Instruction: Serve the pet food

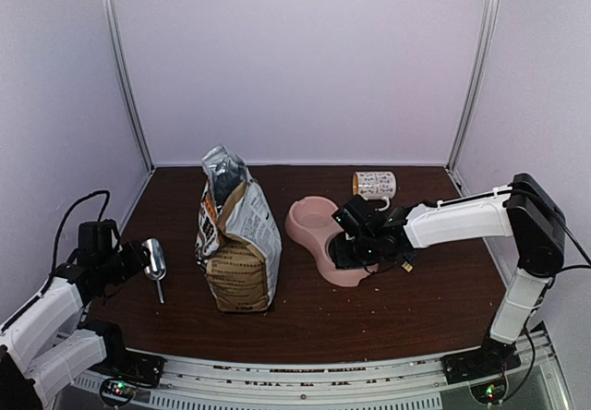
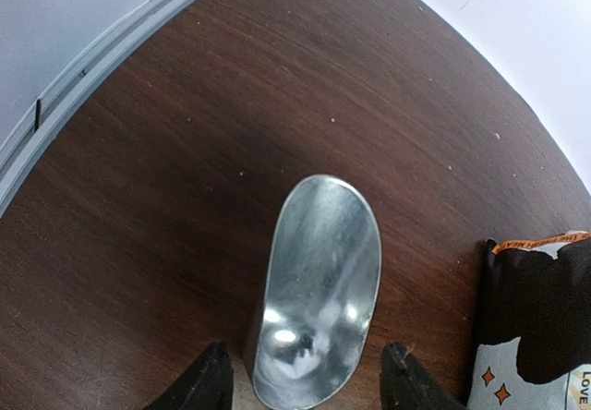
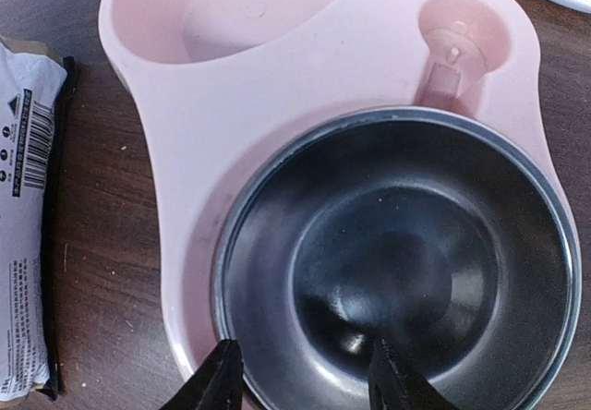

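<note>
A dark brown wood-grain table (image 1: 388, 318) is enclosed by plain, pale lilac-white walls (image 1: 295, 59) behind it and at both its sides. Slim metal posts (image 1: 125, 68) stand at the table's far corners. A metal rail (image 1: 323, 378) lines its near edge. The light is soft and even.

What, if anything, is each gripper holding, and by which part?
Right gripper straddles the steel bowl at its rim; left gripper flanks the scoop near its rear. Grip unclear.

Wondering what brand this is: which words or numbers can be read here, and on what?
"LOVE": on the bag.
The barcode and fine print on its side: too small to read.
The orange strip at its top: too small.
Print on the mug: too blurred.
</note>
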Available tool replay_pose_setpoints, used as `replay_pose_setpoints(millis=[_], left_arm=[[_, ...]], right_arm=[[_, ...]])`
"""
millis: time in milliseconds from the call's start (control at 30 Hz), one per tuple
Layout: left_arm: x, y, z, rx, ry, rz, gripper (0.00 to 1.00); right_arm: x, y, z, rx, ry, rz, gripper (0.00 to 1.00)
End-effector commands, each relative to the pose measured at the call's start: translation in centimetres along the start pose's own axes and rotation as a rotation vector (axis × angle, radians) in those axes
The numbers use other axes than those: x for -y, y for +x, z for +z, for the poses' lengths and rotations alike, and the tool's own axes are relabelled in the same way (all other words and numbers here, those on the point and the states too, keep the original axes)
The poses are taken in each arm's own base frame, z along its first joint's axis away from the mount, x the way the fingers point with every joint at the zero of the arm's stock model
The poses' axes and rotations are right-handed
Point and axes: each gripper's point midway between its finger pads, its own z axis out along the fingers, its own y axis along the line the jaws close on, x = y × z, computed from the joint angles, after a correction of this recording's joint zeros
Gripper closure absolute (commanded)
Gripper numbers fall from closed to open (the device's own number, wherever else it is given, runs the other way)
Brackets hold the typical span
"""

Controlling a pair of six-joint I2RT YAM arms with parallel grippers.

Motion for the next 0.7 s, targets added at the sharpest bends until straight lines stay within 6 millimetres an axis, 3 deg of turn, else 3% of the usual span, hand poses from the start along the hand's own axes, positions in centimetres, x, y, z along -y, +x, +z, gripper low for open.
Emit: replay_pose_setpoints(millis=[0,200,433,667], left_arm=[[0.4,-1.2,0.2,0.053,0.02,-0.001,0.43],[0.4,-1.4,0.2,0.065,0.016,0.0,0.44],[-0.2,-1.4,1.1,0.054,-0.018,0.011,0.48],[-0.7,-1.8,2.1,0.043,-0.056,0.02,0.59]], right_arm=[[0.3,1.0,1.2,-0.015,-0.007,0.034,0.53],[-0.5,0.5,0.7,0.0,-0.056,0.028,0.54],[-1.6,-2.7,-3.5,0.092,-0.111,0.007,0.52],[-1.5,-3.9,-6.9,0.147,-0.149,0.017,0.52]])
